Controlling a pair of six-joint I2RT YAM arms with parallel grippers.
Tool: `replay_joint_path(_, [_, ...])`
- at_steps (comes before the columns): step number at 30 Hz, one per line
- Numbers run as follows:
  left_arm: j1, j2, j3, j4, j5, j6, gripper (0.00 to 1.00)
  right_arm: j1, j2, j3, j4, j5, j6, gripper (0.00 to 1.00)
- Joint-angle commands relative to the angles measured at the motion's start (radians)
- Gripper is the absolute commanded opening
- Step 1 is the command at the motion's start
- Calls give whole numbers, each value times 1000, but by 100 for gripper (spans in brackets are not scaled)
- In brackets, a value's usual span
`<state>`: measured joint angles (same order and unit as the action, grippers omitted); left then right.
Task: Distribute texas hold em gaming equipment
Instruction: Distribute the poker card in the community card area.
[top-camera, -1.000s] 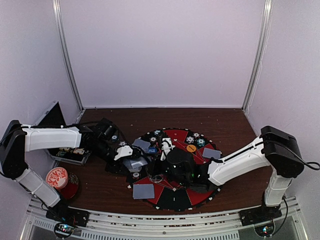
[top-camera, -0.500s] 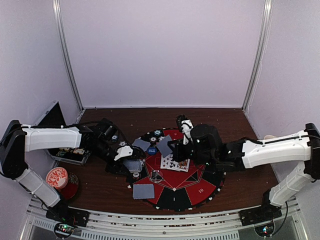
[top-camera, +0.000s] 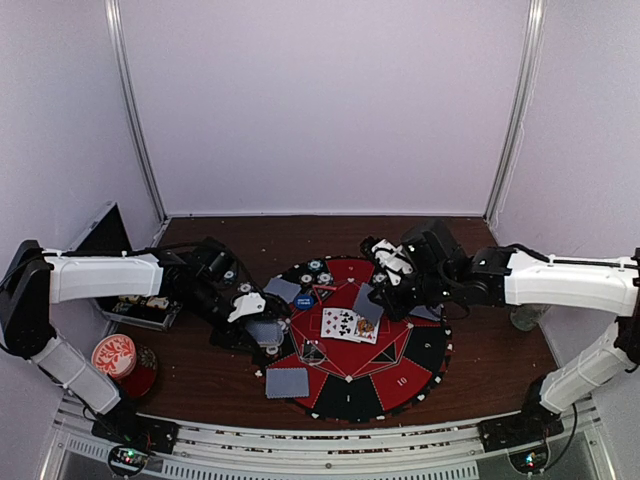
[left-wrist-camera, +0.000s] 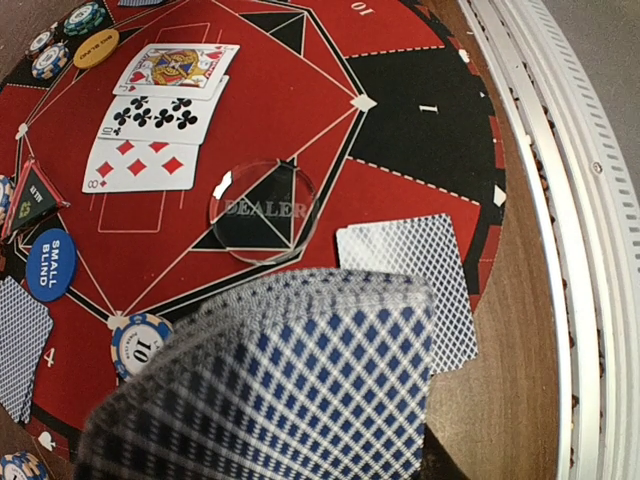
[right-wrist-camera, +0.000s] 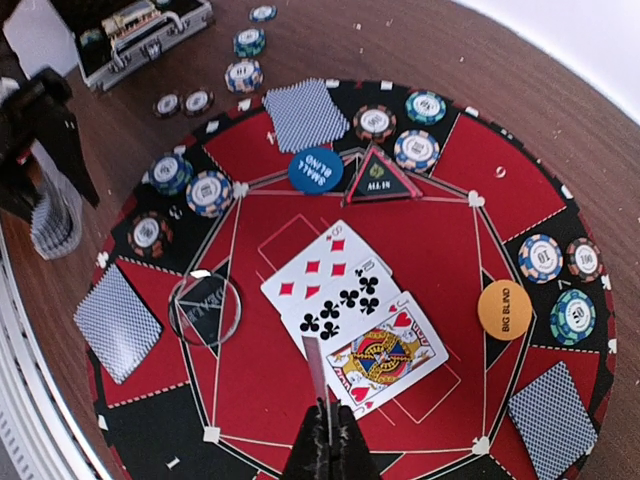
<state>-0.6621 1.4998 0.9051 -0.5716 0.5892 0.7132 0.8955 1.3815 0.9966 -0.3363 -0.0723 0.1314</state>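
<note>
My left gripper (top-camera: 258, 318) is shut on a deck of blue-backed playing cards (left-wrist-camera: 285, 385) that fills the bottom of the left wrist view and hides its fingers. My right gripper (right-wrist-camera: 325, 428) is shut on a single card (right-wrist-camera: 316, 372), seen edge-on above the mat; from above this card (top-camera: 367, 303) hangs at the mat's far right. Three face-up cards (right-wrist-camera: 350, 310) lie overlapped in the centre. The blue small-blind disc (right-wrist-camera: 315, 170), the orange big-blind disc (right-wrist-camera: 505, 309) and several poker chips (right-wrist-camera: 416, 150) sit round the ring.
The round red-and-black mat (top-camera: 400, 378) carries a clear dealer disc (right-wrist-camera: 204, 310), an all-in triangle (right-wrist-camera: 377, 177) and face-down cards (right-wrist-camera: 116, 322) (right-wrist-camera: 303, 112) (right-wrist-camera: 550, 418). A chip case (top-camera: 140, 308) and a red-and-white disc (top-camera: 115, 353) are at the left. A metal rail (left-wrist-camera: 590, 250) runs along the near edge.
My right arm has swung off the near side of the mat to its far right, carrying one card. That uncovered the three face-up cards. The left arm has stayed put.
</note>
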Motion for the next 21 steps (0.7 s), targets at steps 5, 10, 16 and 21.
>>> replay_joint_path(5, [-4, -39, 3, 6, 32, 14, 39, -19, 123, 12, -49, -138, -142, 0])
replay_joint_path(10, [-5, -36, 1, 5, 36, 15, 39, -55, 115, -16, -31, -161, -162, 0])
replay_joint_path(16, [-4, -33, 3, 5, 37, 14, 39, -65, 123, -35, -34, -182, -174, 0])
replay_joint_path(21, [-4, -32, 3, 5, 38, 15, 39, -65, 165, -32, -53, -149, -173, 0])
